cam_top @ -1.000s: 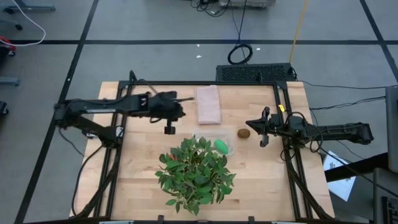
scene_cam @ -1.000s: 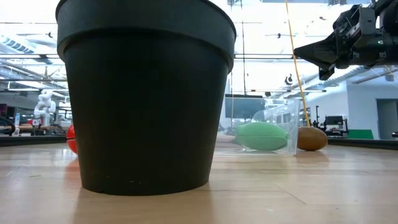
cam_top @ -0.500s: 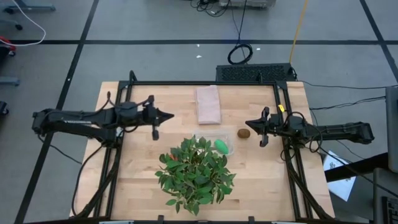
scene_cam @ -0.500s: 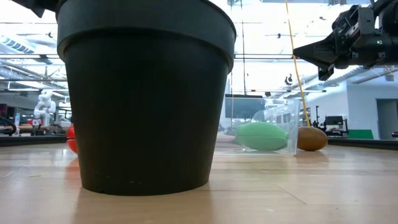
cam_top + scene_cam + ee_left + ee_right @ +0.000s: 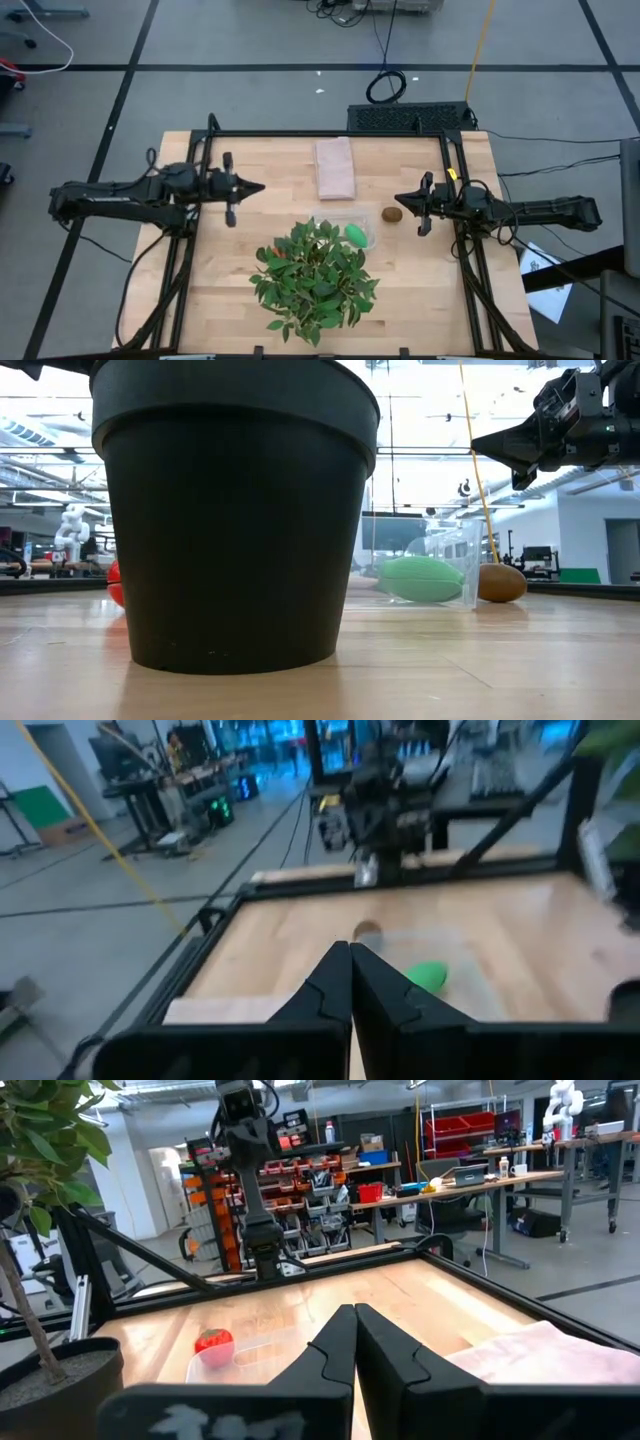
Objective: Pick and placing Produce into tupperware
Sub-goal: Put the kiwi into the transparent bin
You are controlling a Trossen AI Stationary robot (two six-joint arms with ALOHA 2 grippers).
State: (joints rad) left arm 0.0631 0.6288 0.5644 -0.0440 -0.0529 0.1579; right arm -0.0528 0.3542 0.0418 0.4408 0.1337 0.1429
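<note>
Wooden table (image 5: pixel 420 290) carries a leafy potted plant (image 5: pixel 315 275); just beside it sits the tupperware (image 5: pixel 350 228) holding the green oval (image 5: pixel 355 235). Nearby on the wood lies the kiwi (image 5: pixel 393 213). Both the left gripper (image 5: pixel 262 186) and the right gripper (image 5: pixel 398 199) hover closed, empty.

Obstacle: potted plant (image 5: pixel 315 275) fills the counter's (image 5: pixel 420 300) near middle, leaves overhanging the tupperware (image 5: pixel 352 228).
Far edge: folded cloth (image 5: pixel 335 167) lies flat.
Free room: near corners bare.
</note>
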